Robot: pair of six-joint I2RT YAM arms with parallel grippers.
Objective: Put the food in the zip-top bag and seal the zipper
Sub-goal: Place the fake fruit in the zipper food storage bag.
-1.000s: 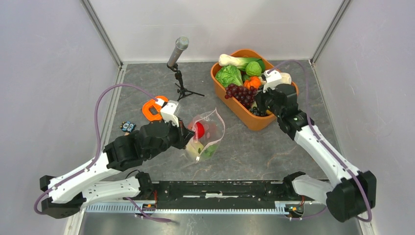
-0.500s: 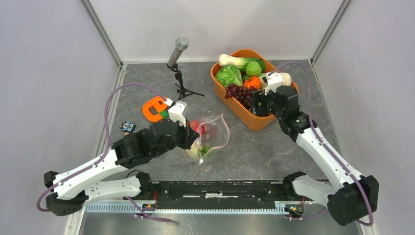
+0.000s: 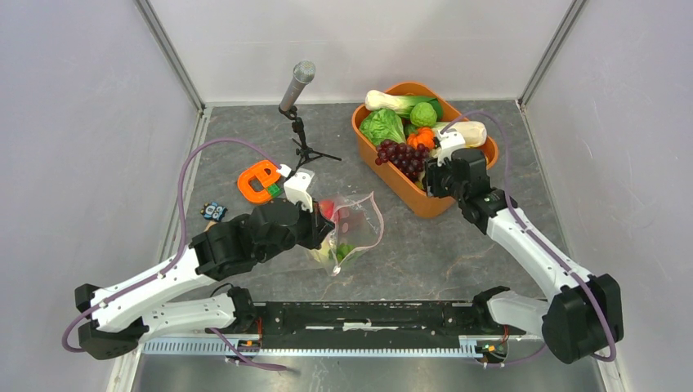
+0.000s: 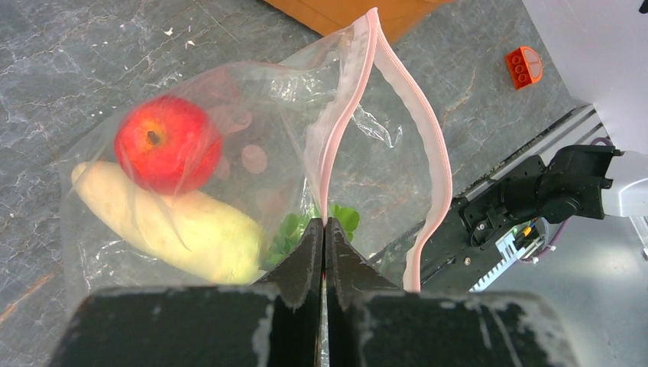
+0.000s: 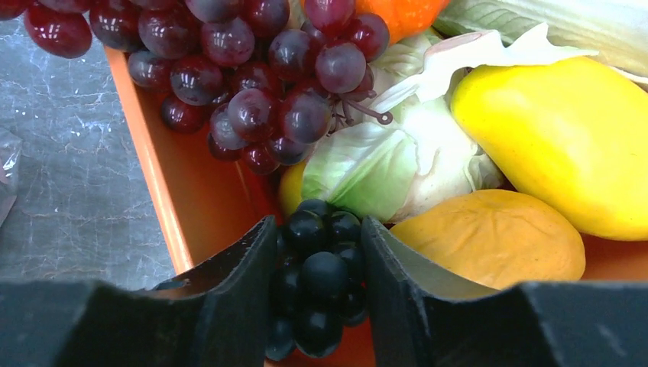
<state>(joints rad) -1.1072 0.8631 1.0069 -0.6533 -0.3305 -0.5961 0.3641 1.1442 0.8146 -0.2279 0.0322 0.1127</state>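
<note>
The left jaws pinch the zip-top bag (image 4: 275, 84) rim tight. The right jaws squeeze the dark grapes (image 5: 317, 283). The slick round grapes could slip out and drop back into the tub.

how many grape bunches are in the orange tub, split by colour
dark red grape bunch: 1
black grape bunch: 1, between the fingers of the right gripper
total in the orange tub: 2
</note>
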